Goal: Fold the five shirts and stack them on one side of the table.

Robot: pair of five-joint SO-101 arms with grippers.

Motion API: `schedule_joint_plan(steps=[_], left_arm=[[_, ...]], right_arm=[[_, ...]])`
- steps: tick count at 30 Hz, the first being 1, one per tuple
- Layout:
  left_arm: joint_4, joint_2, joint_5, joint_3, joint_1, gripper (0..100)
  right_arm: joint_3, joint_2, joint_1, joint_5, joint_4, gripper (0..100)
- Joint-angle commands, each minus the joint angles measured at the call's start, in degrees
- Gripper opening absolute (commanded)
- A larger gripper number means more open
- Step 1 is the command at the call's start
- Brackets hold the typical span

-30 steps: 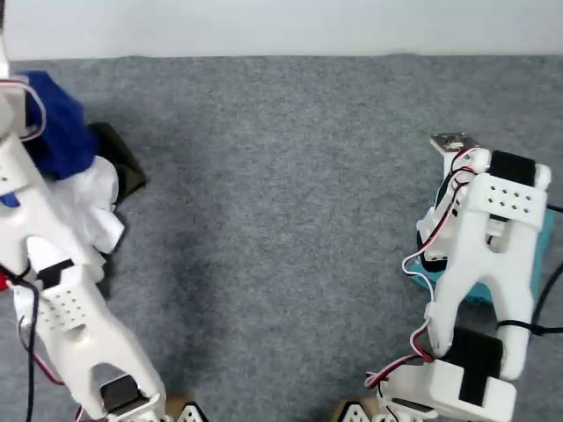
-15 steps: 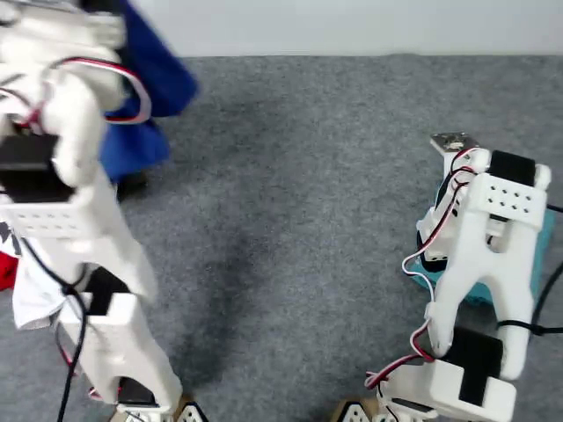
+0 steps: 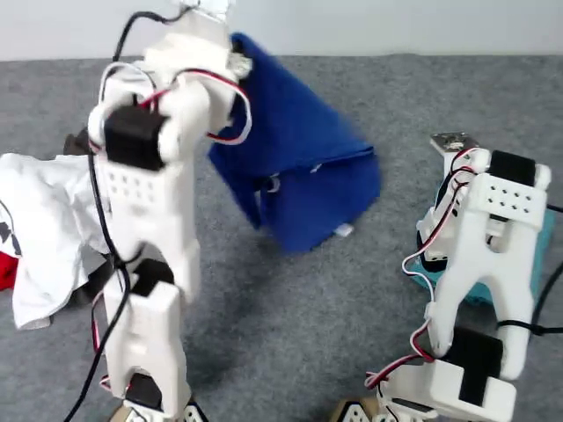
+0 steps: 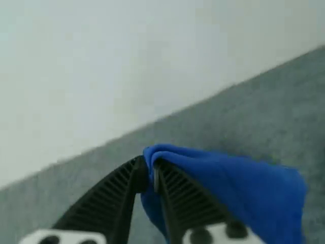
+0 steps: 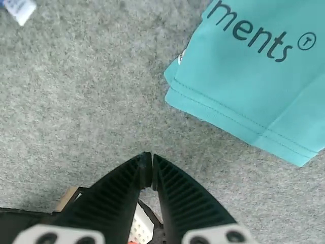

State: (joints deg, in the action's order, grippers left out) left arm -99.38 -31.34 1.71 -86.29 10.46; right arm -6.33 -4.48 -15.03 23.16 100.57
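A blue shirt (image 3: 299,167) hangs in the air over the middle of the grey table (image 3: 352,290), its lower edge near the surface. My left gripper (image 4: 150,172) is shut on the blue shirt (image 4: 228,178) at its top fold, raised high at the table's far side. A white shirt (image 3: 44,229) lies crumpled at the left edge, with a bit of red cloth (image 3: 5,269) and a dark garment (image 3: 77,142) beside it. A folded teal shirt (image 5: 259,66) lies at the right side. My right gripper (image 5: 147,170) is shut and holds nothing, low over the table beside the teal shirt.
The right arm (image 3: 484,264) stands over the teal shirt (image 3: 479,294) at the right. A small white label (image 5: 19,9) hangs from the blue shirt's lower edge near the right gripper. Open grey surface spreads in the front middle.
My left arm has lifted the blue shirt off the pile at the left and swung it up and toward the table's middle. The right arm has not moved.
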Motion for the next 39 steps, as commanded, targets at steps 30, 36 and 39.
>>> schedule_joint_plan(steps=[30, 36, 39], left_arm=[[-1.14, 18.11, 36.22, 68.53, -30.86, 1], [-1.05, 27.60, 36.48, 70.90, -30.95, 9], [-0.88, 32.09, 34.55, 70.81, -30.68, 18]], right_arm=[[1.58, -2.59, 18.24, -0.44, 1.71, 0.9], [3.16, -2.51, 18.24, -0.44, 1.63, 0.9], [3.16, -2.59, 18.24, -0.44, 1.98, 0.9]])
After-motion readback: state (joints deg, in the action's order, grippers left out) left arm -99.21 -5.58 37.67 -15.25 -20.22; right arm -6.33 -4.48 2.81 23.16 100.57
